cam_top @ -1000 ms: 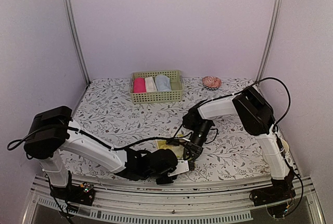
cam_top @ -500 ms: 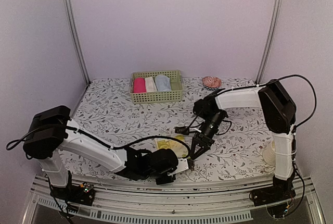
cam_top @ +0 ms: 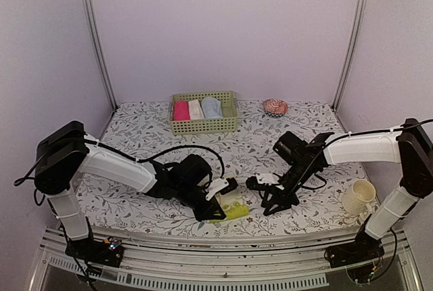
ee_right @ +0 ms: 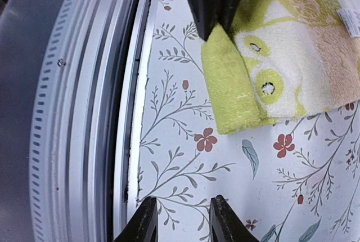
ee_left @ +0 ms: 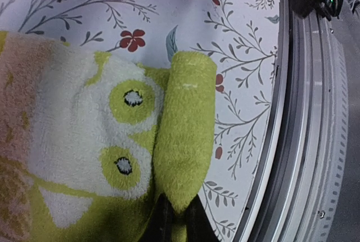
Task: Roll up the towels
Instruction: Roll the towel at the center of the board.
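Yellow-green towel (ee_left: 185, 135) seemingly pinched; left end effector (ee_left: 178, 226) mostly cropped.

- The basket (cam_top: 203, 127) sits at the back of the table (cam_top: 135, 142), three rolls (cam_top: 196, 109) side by side in it.
- The printed towel (cam_top: 232, 207) lies near the front edge, between the left gripper (cam_top: 212, 207) and the right gripper (cam_top: 272, 207).
- The cup (cam_top: 357, 196) stands at the far right.

Yellow-green terry-cloth towel (ee_left: 185, 129): soft, fuzzy pile, matt, with pale printed shapes. White floral-printed worktop (ee_left: 236, 56): smooth, flat, faintly sheened. Grey ribbed metal rail (ee_right: 73, 112): satin finish, slotted. Pale green perforated plastic basket (cam_top: 203, 126): matt.
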You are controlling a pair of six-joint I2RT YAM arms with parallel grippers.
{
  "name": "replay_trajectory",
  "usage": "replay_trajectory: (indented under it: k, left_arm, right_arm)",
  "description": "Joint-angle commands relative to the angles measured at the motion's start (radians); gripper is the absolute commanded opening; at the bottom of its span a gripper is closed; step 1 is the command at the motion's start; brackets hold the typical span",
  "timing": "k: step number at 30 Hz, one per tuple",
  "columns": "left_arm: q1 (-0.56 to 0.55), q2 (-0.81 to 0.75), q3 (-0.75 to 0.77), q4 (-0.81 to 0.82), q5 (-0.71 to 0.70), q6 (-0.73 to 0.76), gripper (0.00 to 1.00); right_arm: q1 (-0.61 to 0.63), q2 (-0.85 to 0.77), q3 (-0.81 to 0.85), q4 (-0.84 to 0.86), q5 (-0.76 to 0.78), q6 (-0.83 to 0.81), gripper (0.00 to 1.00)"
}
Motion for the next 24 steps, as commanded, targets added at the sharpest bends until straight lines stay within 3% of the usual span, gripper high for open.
replay_trajectory:
  k: [1,10,19,24]
  left_arm:
    - [0.058,0.075,0.023,-0.039,0.256,-0.085,0.0]
    - [0.111,0.147,0.036,-0.046,0.333,-0.131,0.0]
    - [0.131,0.155,0.034,-0.049,0.331,-0.129,0.0]
    - [0.136,0.147,0.03,-0.059,0.312,-0.118,0.03]
  right_arm:
    - [0.148,-0.084,-0.076,0.29,0.239,-0.014,0.35]
    - [0.322,-0.028,-0.069,0.49,0.436,-0.026,0.36]
    - [0.337,0.127,-0.028,0.496,0.445,-0.045,0.37]
    - [0.337,0.191,0.008,0.475,0.466,-0.018,0.24]
